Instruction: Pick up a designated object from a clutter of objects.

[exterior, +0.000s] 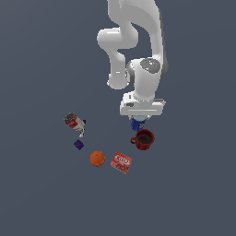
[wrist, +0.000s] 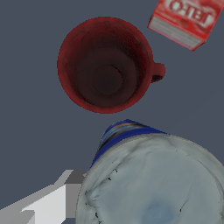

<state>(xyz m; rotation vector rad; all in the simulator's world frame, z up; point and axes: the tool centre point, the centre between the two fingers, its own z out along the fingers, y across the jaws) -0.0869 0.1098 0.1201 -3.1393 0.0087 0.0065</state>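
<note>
The blue can [exterior: 137,123] with a pale silvery lid stands just beyond the dark red mug [exterior: 143,139], directly under my gripper [exterior: 138,120]. In the wrist view the can's lid [wrist: 153,183] fills the near part of the picture, with its blue side [wrist: 120,138] facing the mug [wrist: 105,65]. One white finger [wrist: 52,203] shows right beside the can. The other finger is hidden, so I cannot tell whether the jaws are pressed on the can. The other clutter lies on the floor.
A flat red box [exterior: 121,162] [wrist: 186,19], an orange ball [exterior: 97,158], a small purple cube [exterior: 79,144] and a toppled red-and-white can [exterior: 73,122] lie toward the exterior view's left of the mug. The floor is plain dark grey.
</note>
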